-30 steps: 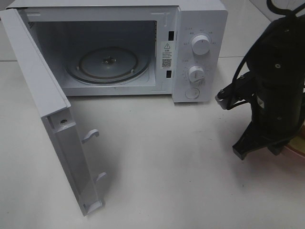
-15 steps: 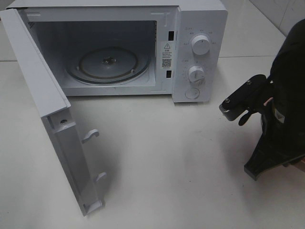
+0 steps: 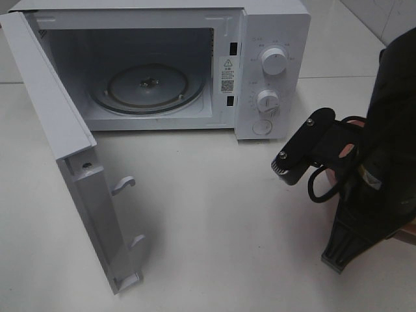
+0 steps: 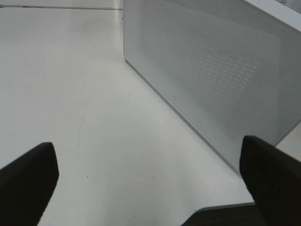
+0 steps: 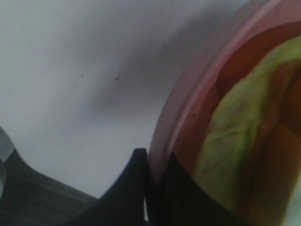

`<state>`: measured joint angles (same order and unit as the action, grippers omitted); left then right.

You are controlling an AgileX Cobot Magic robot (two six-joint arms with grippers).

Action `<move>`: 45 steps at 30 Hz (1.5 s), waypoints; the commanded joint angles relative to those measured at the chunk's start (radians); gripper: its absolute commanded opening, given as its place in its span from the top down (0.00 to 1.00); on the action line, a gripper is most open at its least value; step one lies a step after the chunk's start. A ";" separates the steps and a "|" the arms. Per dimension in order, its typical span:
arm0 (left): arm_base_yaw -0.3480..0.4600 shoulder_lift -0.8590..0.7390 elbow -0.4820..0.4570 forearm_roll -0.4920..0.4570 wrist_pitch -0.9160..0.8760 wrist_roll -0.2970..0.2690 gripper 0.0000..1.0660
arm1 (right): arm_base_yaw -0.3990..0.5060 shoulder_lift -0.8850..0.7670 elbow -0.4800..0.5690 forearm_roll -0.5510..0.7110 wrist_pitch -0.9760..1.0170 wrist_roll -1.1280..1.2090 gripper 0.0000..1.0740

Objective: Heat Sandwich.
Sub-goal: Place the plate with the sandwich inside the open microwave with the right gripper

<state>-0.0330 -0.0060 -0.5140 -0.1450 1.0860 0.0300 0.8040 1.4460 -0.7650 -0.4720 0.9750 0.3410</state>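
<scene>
— High view first?
— White microwave (image 3: 195,65) across the upper part of the frame, door (image 3: 65,156) swung open toward the lower left, glass turntable (image 3: 148,88) bare inside. Two knobs (image 3: 273,62) on the control panel at upper right of the oven. White table (image 3: 221,221) all around.
— And the arms there?
— Only the right arm (image 3: 383,162), big and black along the right edge, leaning over the table beside the oven. Claw itself hidden behind the arm body in this view. A sliver of pink at the far right edge, lower down, too small to read.
— Left wrist view?
— Left gripper (image 4: 150,188) spread wide: two dark fingertips (image 4: 28,179) at the lower corners of the frame, well apart, nothing between them but table. Perforated grey face of the microwave (image 4: 211,80) door running from upper middle to the right edge.
— Right wrist view?
— Right gripper (image 5: 153,188) at the bottom middle, jaws pinched together on the rim of the pink plate (image 5: 188,103). Plate filling the right half of the frame. Sandwich (image 5: 240,141) lying on it, right side of the frame, pale yellow-green layer beside orange-red, very close and blurred. Bare white table over the upper left.
— Sandwich inside the oven?
— Not yet; on the plate, outside, over the table.
</scene>
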 commanded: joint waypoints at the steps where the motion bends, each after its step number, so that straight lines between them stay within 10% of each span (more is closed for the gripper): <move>1: 0.005 -0.015 0.000 -0.005 -0.014 0.002 0.08 | 0.066 -0.022 0.003 -0.060 0.022 -0.014 1.00; 16: 0.005 -0.015 0.000 -0.005 -0.014 0.002 0.08 | 0.216 -0.023 0.003 -0.120 0.017 -0.151 0.99; 45: 0.005 -0.015 0.000 -0.005 -0.014 0.002 0.08 | 0.217 -0.023 0.003 -0.126 -0.204 -0.719 0.97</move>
<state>-0.0330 -0.0060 -0.5140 -0.1450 1.0860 0.0300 1.0180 1.4350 -0.7650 -0.5620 0.7730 -0.3260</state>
